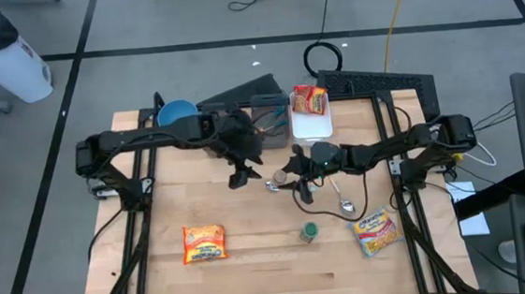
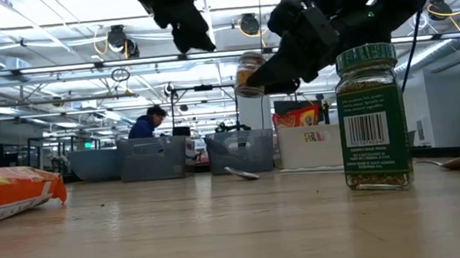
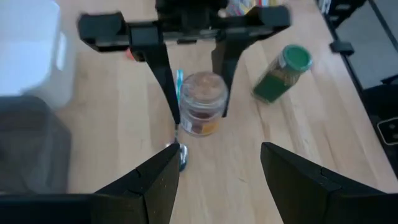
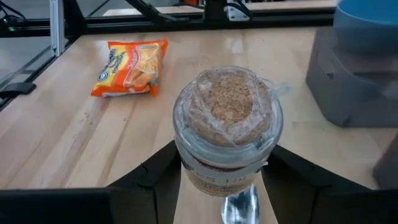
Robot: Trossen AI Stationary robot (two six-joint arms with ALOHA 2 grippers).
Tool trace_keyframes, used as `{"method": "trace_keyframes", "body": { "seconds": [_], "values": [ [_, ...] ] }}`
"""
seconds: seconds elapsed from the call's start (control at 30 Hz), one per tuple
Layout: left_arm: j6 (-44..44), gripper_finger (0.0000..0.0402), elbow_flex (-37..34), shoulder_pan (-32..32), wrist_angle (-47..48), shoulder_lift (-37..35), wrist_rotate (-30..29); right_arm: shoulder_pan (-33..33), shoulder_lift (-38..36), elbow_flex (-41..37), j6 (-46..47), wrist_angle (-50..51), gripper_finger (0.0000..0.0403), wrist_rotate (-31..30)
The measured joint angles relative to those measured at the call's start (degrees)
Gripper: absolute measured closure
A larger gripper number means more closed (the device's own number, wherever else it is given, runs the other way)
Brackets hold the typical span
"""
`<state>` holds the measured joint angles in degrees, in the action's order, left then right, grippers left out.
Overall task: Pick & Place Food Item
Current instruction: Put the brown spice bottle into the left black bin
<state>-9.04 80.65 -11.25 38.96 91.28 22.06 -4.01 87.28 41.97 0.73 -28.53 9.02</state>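
A glass jar of brown food (image 1: pixel 282 175) with a clear cover over its mouth is in my right gripper (image 1: pixel 288 175) above the middle of the table. It also shows in the right wrist view (image 4: pixel 227 124), the left wrist view (image 3: pixel 200 102) and the low view (image 2: pixel 249 73). My left gripper (image 1: pixel 238 175) hovers just to the left of the jar, open and empty; its fingers (image 3: pixel 155 183) stand apart. A green-lidded spice jar (image 1: pixel 309 232) stands upright on its base nearer the front. My right gripper pinches the jar's glass body (image 4: pixel 186 165) between its two fingers (image 4: pixel 155 171), one on each side, below the mouth. The fingers come from the table's right side, slanting a little downward. The jar is about upright and lifted clear of the table.
Two spoons (image 1: pixel 273 186) (image 1: pixel 343 204) lie under and beside the right gripper. An orange packet lies at front left (image 1: pixel 204 243) and a blue-and-yellow one at front right (image 1: pixel 375 232). At the back stand a white bin (image 1: pixel 313 124) holding a packet, a grey bin (image 1: pixel 264 109) and a blue bowl (image 1: pixel 177 111).
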Motion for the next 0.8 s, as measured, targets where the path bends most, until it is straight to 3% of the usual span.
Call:
{"method": "trace_keyframes", "body": {
  "seconds": [0.63, 0.8],
  "values": [
    [-0.07, 0.0167, 10.02, 2.03, 2.92, 11.21, 1.74, 0.07, 0.77, 1.38, -2.34, 0.15, 0.0221, -1.68],
    [-0.94, 0.0167, 12.58, 2.01, 2.80, 12.68, -0.24, 0.11, 0.78, 1.38, -2.45, -0.11, 0.0223, -1.71]
  ]
}}
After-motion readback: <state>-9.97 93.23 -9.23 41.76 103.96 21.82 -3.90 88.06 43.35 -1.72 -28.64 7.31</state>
